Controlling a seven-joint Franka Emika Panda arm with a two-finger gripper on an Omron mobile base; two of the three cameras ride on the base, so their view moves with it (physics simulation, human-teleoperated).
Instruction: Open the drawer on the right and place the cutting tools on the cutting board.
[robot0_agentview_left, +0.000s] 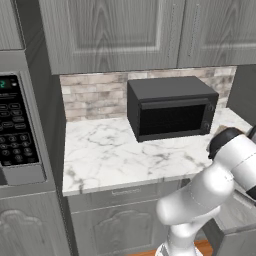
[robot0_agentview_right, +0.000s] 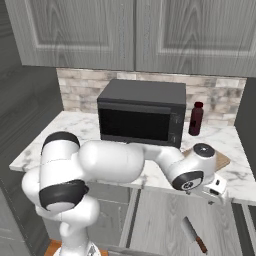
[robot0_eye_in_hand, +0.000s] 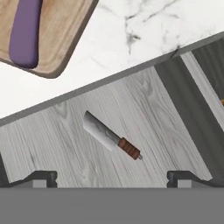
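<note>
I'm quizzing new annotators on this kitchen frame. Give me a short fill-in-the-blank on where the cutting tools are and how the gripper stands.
1. The purple tool lies on the ____.
2. The knife lies in the open ____.
3. The gripper hangs above the knife with its jaws ____.
4. On the counter, a dark red bottle stands right of the ____.

Missing words: cutting board; drawer; open; microwave.

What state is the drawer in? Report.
Open. The drawer is pulled out below the counter edge, its pale inside exposed with the knife lying flat in it.
</note>
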